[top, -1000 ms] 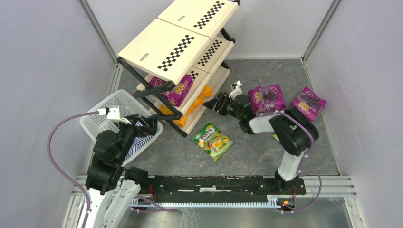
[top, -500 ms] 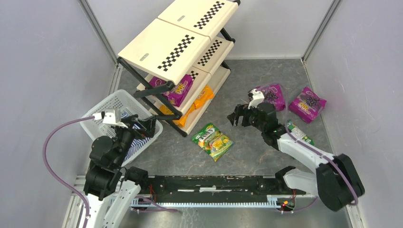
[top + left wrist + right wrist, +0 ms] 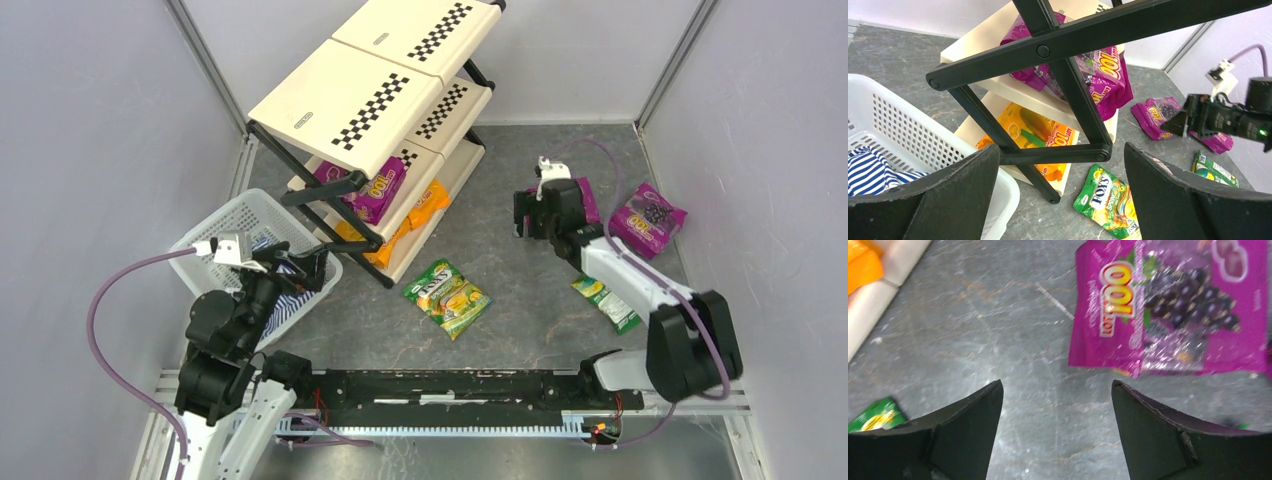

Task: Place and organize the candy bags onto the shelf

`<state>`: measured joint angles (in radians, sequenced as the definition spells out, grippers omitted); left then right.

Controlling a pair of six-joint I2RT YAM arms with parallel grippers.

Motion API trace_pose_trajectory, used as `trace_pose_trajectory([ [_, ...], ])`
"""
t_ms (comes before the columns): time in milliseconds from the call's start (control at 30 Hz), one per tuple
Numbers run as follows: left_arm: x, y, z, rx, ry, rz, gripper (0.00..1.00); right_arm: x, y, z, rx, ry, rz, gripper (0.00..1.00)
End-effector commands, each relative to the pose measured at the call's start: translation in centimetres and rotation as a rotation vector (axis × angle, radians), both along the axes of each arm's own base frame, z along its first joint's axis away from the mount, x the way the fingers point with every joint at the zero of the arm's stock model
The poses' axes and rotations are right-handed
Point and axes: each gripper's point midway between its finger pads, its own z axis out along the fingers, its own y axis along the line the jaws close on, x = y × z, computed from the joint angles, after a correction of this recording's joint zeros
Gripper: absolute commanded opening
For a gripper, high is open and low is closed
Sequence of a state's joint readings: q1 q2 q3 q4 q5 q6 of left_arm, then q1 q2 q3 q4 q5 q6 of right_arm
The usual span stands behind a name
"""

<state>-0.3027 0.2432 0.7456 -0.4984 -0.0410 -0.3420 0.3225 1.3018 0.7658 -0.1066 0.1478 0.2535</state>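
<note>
Your right claw (image 3: pixel 1056 390) is wide apart and holds nothing. It hangs over bare table (image 3: pixel 998 315). The purple bag (image 3: pixel 1173 310) is in the upper right of the right wrist picture, off to the side of the fingers and not between them.

So first slide the claw over until the near edge of the bag sits right in the gap. Then go down low and pinch that edge. The bag is flat and shiny, so I think it may slip if you only catch a corner. The wrist picture is blurry, so I cannot tell if the bag lies flat or puffs up. Go down slowly.

In the top picture, a second purple bag (image 3: pixel 650 218) lies just to the right of it. Keep the claw off that one.

The shelf (image 3: pixel 345 105) stands in the upper left of the top picture. A purple bag on the shelf (image 3: pixel 375 190) already rests on its middle level. Putting yours beside it would keep like with like.

Your left claw (image 3: pixel 1060 150) is apart too and holds nothing. It waits by the basket (image 3: pixel 215 235).
</note>
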Motion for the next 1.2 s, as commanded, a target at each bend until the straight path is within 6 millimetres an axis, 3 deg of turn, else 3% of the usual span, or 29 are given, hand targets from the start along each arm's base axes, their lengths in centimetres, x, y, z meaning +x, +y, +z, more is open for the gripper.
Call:
trace_pose_trajectory([
  [0,-0.2,0.0,1.2,0.044,-0.069,-0.017,1.00,2.4,-1.7,0.9,-0.226,0.048,-0.047,0.86],
  [133,-0.2,-0.1,1.1,0.044,-0.069,-0.021,1.00,4.2,-1.0,1.2,-0.420,0.063,-0.057,0.85],
  [200,-0.2,-0.1,1.1,0.047,-0.068,-0.024,1.00,5.3,-0.9,1.4,-0.498,0.070,-0.076,0.80],
  [533,-0.1,0.1,1.1,0.044,-0.069,-0.008,1.00,8.2,-2.0,-1.1,-0.913,0.177,-0.175,0.82],
  [800,0.0,0.2,0.9,0.046,-0.063,0.000,1.00,8.7,-1.7,-3.9,-0.997,0.215,-0.224,0.81],
  [1167,0.1,0.2,0.9,0.046,-0.059,0.000,1.00,8.4,-2.9,-6.4,-1.101,0.212,-0.303,0.60],
])
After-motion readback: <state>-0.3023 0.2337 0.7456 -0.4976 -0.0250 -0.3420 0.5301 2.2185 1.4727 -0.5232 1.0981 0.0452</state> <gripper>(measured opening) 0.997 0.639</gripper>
